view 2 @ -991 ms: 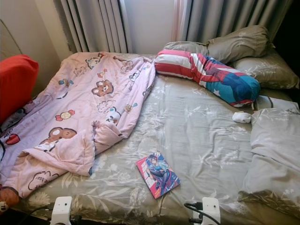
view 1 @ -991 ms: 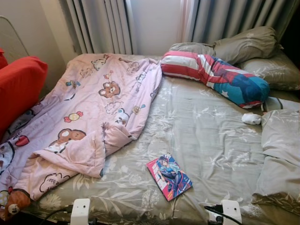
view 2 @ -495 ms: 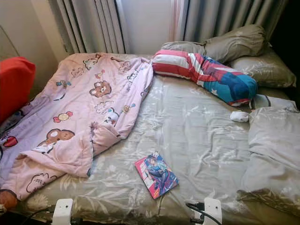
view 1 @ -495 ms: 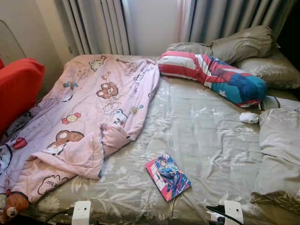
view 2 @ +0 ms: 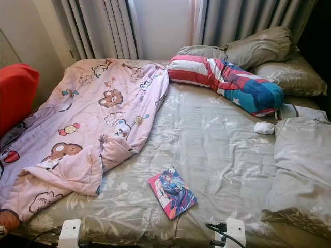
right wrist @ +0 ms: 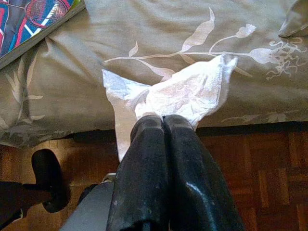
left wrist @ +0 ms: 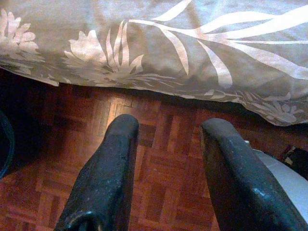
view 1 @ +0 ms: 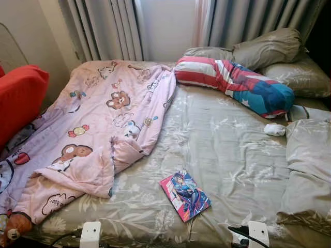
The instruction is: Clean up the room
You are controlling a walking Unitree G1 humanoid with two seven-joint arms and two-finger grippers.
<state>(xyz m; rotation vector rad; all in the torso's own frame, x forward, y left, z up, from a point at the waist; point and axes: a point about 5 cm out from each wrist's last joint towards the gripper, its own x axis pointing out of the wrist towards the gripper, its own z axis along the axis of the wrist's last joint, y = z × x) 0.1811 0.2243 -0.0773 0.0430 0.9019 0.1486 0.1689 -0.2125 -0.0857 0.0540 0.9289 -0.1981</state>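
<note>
My right gripper [right wrist: 163,121] is shut on a crumpled white tissue [right wrist: 179,91], held low in front of the bed's front edge. A corner of the comic book [right wrist: 32,19] lies on the sheet just beyond it. My left gripper [left wrist: 168,129] hangs open over the parquet floor [left wrist: 159,163], below the hem of the grey leaf-print sheet [left wrist: 202,43]. On the bed, the comic book [view 1: 185,196] lies near the front edge. A pink bear-print quilt [view 1: 98,129] sprawls rumpled over the left half. A small white crumpled thing [view 1: 275,129] sits at the right.
A striped red, white and blue bolster [view 1: 232,85] lies across the head of the bed, with grey pillows [view 1: 269,49] behind it and at the right [view 1: 310,170]. There is a red chair [view 1: 20,95] at the left. A bear [view 1: 14,227] printed on the quilt shows at the front left corner.
The head camera has shifted slightly. Nothing on the bed has moved.
</note>
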